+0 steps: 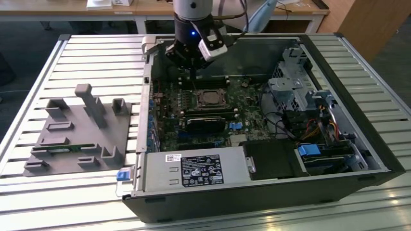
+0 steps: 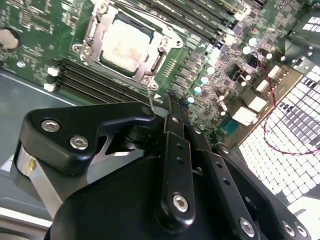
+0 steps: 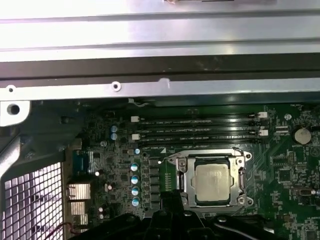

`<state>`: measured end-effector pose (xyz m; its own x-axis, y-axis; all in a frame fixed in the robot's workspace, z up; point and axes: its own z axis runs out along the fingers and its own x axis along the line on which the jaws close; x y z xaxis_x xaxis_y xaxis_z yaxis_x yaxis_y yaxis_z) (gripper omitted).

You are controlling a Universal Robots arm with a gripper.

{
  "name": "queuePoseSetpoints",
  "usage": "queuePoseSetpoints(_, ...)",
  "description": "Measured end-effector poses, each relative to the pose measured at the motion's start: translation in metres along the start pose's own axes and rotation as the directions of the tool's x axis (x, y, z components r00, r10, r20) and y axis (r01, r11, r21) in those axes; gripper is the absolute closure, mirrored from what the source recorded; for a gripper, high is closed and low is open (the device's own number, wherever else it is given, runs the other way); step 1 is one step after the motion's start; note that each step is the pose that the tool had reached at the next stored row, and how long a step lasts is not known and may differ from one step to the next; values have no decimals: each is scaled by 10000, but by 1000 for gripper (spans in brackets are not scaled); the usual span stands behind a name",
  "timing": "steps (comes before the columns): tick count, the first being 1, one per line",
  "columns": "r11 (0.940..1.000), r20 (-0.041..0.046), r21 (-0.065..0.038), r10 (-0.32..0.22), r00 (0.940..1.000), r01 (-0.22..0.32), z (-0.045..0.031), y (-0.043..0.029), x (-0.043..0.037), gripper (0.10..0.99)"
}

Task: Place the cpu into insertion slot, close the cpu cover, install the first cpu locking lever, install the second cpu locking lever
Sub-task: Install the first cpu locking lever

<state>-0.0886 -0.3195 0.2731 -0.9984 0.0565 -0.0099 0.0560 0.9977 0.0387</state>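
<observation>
The cpu (image 1: 209, 98) (image 2: 124, 44) (image 3: 214, 184), a silvery square chip, lies flat in the insertion slot (image 3: 243, 172) on the green board. The cpu cover (image 2: 159, 52) (image 3: 187, 180), a thin metal frame, lies down around the chip. A thin wire locking lever (image 2: 150, 97) (image 3: 205, 154) runs along the socket's edge. In the second wrist view its end is close beside my fingertips; I cannot tell whether they touch. My gripper (image 1: 193, 77) (image 2: 172, 100) (image 3: 172, 196) hangs over the board just off the socket. Its black fingers are shut together with nothing visibly between them.
Long black memory slots (image 3: 200, 127) (image 2: 95, 80) flank the socket. The case's metal wall (image 3: 150, 40) and a vent grille (image 3: 30, 200) (image 2: 285, 135) are close. A power supply (image 1: 196, 171), a drive cage (image 1: 295, 91) and cables (image 1: 314, 130) crowd the case. A grey fixture (image 1: 77, 130) stands at the exterior view's left.
</observation>
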Motion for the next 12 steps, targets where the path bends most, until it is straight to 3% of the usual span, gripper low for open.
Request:
queuePoseSetpoints(6,10000,16,0,-49,10000,49,55,-3,85,980)
queuePoseSetpoints(12,9985,-4,-4,-548,9985,548,95,14,98,980)
